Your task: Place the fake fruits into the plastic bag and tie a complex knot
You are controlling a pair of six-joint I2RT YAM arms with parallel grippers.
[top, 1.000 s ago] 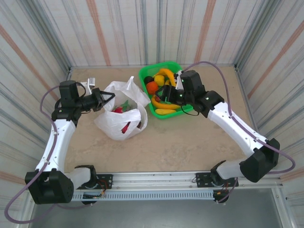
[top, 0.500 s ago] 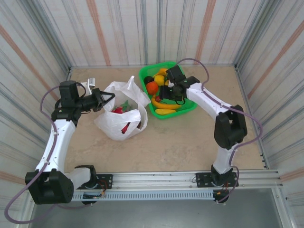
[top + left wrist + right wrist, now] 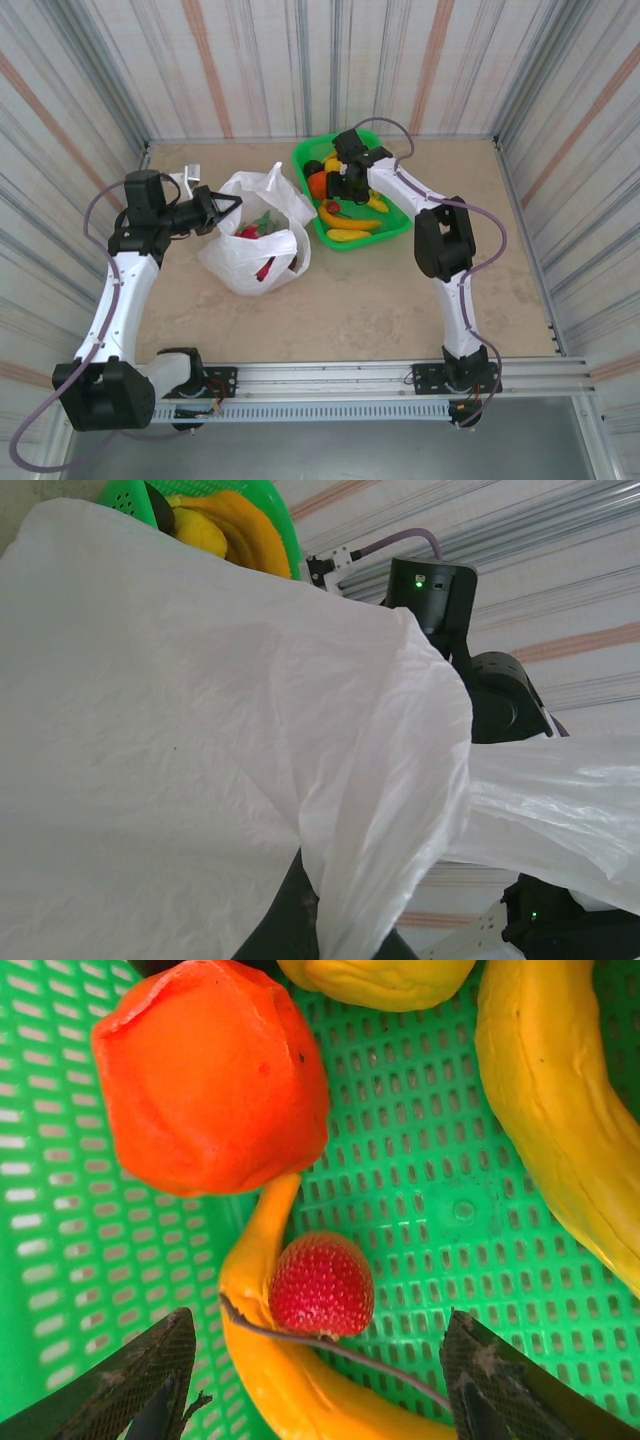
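Note:
The white plastic bag [image 3: 262, 240] lies open on the table left of centre, with red fake fruits [image 3: 251, 232] showing inside. My left gripper [image 3: 216, 209] is shut on the bag's left rim; in the left wrist view its dark fingers [image 3: 288, 920] pinch the white film [image 3: 180, 730]. The green basket [image 3: 392, 222] holds more fake fruits. My right gripper [image 3: 315, 1360] hangs open just above a red strawberry [image 3: 322, 1285], one finger on each side, not touching it. An orange fruit [image 3: 210, 1075], a yellow banana [image 3: 560, 1110] and a yellow-orange banana [image 3: 265, 1360] lie around it.
Striped walls close in the table [image 3: 360, 300] at the back and both sides. The basket [image 3: 122, 494] sits just to the right of the bag, its rim close to the bag's right handle [image 3: 285, 190]. A small white bracket [image 3: 192, 172] stands at the back left.
The right arm has moved down over the basket, and its gripper now points down at the strawberry with jaws slightly narrower. The left arm and bag have not moved.

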